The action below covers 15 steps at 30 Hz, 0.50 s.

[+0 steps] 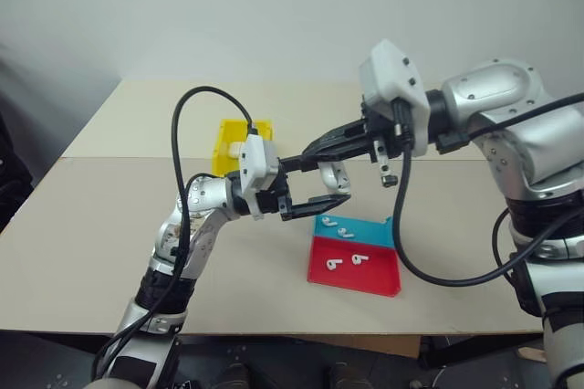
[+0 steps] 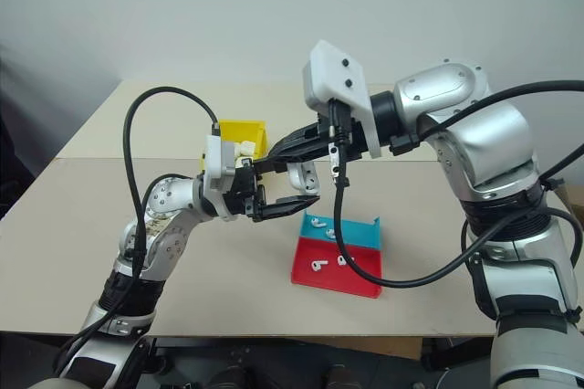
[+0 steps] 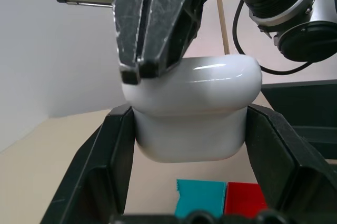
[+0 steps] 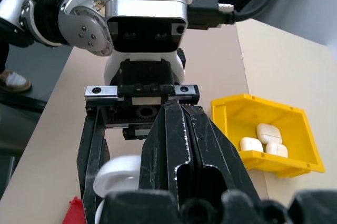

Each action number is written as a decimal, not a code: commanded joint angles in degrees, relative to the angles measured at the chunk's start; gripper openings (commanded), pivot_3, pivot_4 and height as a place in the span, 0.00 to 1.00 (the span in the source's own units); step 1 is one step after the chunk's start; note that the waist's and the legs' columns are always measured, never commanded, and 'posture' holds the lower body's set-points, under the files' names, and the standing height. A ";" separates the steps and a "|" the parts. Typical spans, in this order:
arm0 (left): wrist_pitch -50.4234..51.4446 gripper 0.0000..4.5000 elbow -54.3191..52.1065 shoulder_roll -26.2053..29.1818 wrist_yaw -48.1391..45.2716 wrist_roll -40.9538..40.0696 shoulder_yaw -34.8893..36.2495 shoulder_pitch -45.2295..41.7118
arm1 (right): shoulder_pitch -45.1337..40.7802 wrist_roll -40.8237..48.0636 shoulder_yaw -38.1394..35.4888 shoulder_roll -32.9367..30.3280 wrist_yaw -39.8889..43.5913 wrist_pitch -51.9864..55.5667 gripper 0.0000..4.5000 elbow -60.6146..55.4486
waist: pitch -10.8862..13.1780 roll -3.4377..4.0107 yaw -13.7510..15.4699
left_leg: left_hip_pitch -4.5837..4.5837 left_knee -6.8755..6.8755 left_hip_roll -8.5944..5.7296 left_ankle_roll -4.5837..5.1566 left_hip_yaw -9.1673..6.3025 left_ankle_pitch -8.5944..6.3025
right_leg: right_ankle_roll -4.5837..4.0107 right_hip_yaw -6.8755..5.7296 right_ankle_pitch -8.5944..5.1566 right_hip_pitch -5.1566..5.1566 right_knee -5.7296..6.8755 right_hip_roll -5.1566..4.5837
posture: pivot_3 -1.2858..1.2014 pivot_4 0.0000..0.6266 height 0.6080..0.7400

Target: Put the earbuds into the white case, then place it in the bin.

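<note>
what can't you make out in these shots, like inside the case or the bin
- White case: whether earbuds are inside; in the left wrist view its shell and the shut right hand at its lid hide the interior.
- Yellow bin: in the head views the left hand and wrist cover part of it.
- Earbuds on the red and blue tray: too small to tell left from right.

White case (image 3: 195, 113): glossy, rounded, lid open, held off table between two black fingers, by tray's far edge. Four earbuds (image 1: 342, 247): tiny, white, short-stemmed, lying loose on red-and-blue tray, two on blue half, two on red. Bin (image 4: 263, 145): bright yellow, upright on table, three white cases inside.
</note>
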 commanded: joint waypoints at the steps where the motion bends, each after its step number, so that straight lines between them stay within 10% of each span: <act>1: -0.89 0.62 -1.12 -0.31 0.43 -0.07 0.61 -1.59 | -0.65 -2.67 1.45 -1.15 1.59 -2.27 0.01 -2.06 | 0.00 0.00 0.00 | 0.00 0.00 0.00 0.00 0.00 0.00 | 0.00 0.00 0.00 0.00 0.00 0.00 | 0.52 0.24 1.00; 15: -1.46 0.62 -1.76 -0.09 0.51 -0.98 1.64 -0.67 | -0.39 -2.09 -4.60 -3.10 1.65 -3.08 0.01 1.58 | -0.01 0.03 -0.08 | 0.01 0.02 0.00 -0.01 0.01 0.00 | 0.00 0.02 0.00 0.00 0.01 0.00 | 0.52 0.24 1.00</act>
